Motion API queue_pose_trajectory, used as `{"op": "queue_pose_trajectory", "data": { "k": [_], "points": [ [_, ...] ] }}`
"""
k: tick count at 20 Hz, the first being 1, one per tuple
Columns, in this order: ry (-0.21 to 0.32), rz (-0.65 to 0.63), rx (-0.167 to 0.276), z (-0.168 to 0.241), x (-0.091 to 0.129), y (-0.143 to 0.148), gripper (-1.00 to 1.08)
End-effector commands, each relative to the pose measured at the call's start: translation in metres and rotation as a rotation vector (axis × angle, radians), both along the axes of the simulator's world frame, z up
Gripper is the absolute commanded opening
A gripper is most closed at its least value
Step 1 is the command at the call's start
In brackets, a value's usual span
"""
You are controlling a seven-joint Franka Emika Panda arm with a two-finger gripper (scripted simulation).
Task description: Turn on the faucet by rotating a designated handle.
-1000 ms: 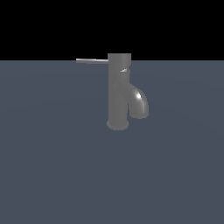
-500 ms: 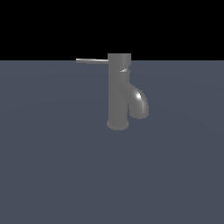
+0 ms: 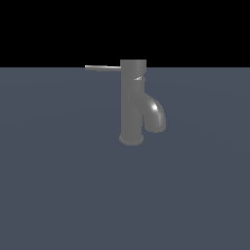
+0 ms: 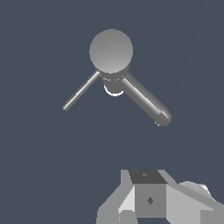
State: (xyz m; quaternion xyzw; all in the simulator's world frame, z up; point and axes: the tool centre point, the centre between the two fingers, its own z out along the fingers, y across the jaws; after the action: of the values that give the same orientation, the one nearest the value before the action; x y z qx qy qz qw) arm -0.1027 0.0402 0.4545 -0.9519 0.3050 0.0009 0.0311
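Handle [image 4: 81, 91] and faucet [image 4: 111, 51] well apart from pincer [image 4: 148, 201]

- The faucet [image 3: 132, 105] is seen standing upright on a flat, plain slate-blue worktop [image 3: 58, 185], near the middle of the exterior view.
- Its flared round base is set flat on the worktop.
- The handle [image 3: 102, 68] is held level, projecting from the top cap toward the exterior view's left.
- A short, thick spout is curved downward on the exterior view's right, with a bright highlight on its bend.
- Plain black is shown above the worktop's far edge.
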Motion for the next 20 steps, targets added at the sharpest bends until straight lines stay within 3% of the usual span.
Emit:
{"op": "queue_pose_trajectory", "data": {
  "k": [1, 20],
  "points": [
    [0.005, -0.059, 0.000, -0.009, 0.015, 0.004, -1.00],
    [0.036, -0.499, -0.025, -0.099, 0.117, 0.042, -1.00]
  ]
}}
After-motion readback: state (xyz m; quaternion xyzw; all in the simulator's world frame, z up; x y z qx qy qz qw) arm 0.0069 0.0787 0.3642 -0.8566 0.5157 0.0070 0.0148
